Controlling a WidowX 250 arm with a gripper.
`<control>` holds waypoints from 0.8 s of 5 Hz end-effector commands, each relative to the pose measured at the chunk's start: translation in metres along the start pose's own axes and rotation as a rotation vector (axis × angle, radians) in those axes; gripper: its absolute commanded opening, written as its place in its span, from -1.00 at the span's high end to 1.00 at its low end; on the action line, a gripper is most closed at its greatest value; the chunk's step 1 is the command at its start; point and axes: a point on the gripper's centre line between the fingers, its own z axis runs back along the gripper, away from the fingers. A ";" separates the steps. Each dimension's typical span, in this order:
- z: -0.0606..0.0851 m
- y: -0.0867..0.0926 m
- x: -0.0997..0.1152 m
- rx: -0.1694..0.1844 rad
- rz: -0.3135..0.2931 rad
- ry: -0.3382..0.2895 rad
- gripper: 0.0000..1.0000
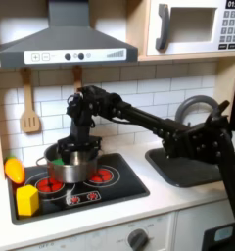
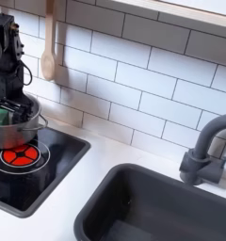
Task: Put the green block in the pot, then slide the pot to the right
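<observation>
- The sink [image 2: 153, 212] lies nearest in the second exterior view, dark and cut off at the bottom edge, with the grey faucet [image 2: 207, 151] beside it; neither plays a part in the job.
- In the first exterior view the yellow block [image 1: 27, 200] stands nearest on the desk [image 1: 100, 221], at the stove's [image 1: 119, 181] front corner, with a yellow-orange toy [image 1: 14, 169] just behind it, both apart from the pot.
- The pot [image 1: 72, 165] sits between the left and right burners, toward the back, red rings showing in front of it.
- The pincer's fingers reach down inside the pot (probably to slide it to the right).
- A bit of green [image 1: 59, 162] shows at the pot's rim under the pincer; I take it for the green block, at or just inside the rim. In the second exterior view a green speck [image 2: 3, 115] sits in the same place.
- Whether the pincer is pinching the block or has spread off it I cannot tell: the fingers are dark, small and blurred against the arm.
- The pot's inside is hidden, so whether the block rests on its bottom is unclear.
- The slide looks not yet done.
</observation>
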 end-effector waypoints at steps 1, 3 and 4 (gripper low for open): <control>0.003 -0.009 -0.007 -0.022 -0.019 0.002 -1.00; 0.006 -0.023 -0.013 -0.041 -0.040 0.007 -1.00; 0.008 -0.033 -0.015 -0.050 -0.055 0.007 -1.00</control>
